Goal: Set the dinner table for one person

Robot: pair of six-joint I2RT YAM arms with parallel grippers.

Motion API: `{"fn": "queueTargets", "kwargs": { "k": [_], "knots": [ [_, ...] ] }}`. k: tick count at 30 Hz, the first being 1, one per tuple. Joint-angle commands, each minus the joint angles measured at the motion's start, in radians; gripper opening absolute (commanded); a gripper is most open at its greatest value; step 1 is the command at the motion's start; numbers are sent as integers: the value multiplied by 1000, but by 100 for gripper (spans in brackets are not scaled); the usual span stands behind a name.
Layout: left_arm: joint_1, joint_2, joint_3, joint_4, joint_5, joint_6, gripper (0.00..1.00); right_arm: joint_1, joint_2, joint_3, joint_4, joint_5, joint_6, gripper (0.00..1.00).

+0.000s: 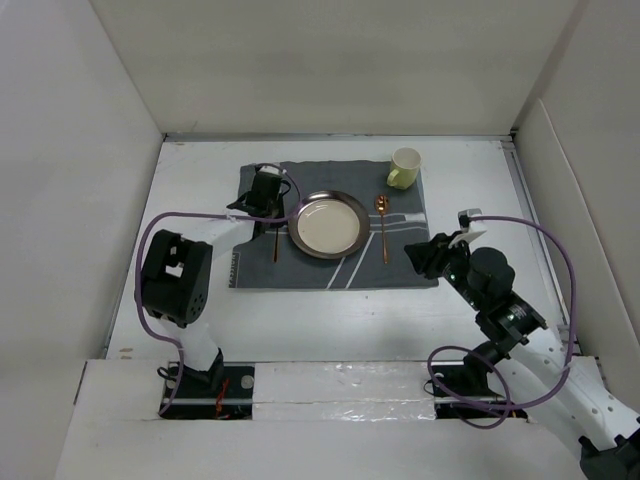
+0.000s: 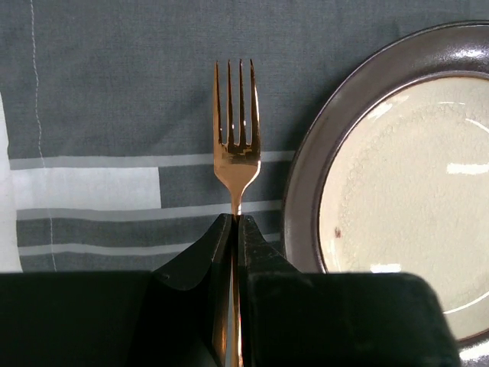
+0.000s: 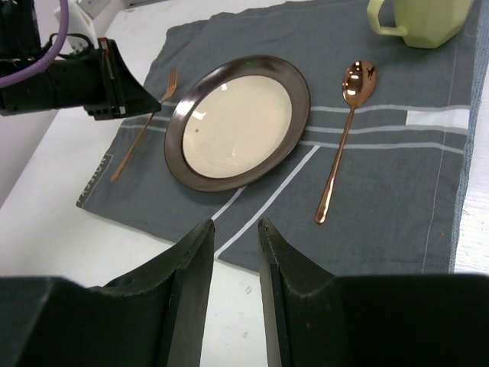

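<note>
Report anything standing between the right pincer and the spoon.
Nothing visible does. Only bare mat lies between the open right pincer and the spoon; the plate sits to one side, the mug beyond.

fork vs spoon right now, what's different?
The fork lies left of the plate, the spoon right of it. The left claw pinches the fork's handle; the spoon lies free. The fork ends in four tines, the spoon in a round bowl. Both are copper-coloured, on the grey mat.
</note>
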Motion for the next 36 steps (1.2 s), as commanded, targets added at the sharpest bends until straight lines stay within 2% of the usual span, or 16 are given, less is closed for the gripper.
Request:
{"fn": "queueTargets", "kwargs": {
  "k": [1, 4, 15, 36],
  "knots": [
    [-2, -21, -4, 28, -19, 31, 0, 8, 1, 3, 71, 24, 3, 35],
    [-2, -1, 16, 4, -64, 42, 0, 8, 6, 6, 64, 19, 3, 35],
    [47, 72, 42, 10, -60, 47, 0, 8, -7, 0, 47, 21, 6, 35],
    [67, 109, 86, 10, 29, 80, 2, 8, 16, 6, 41, 11, 4, 36]
  ]
}}
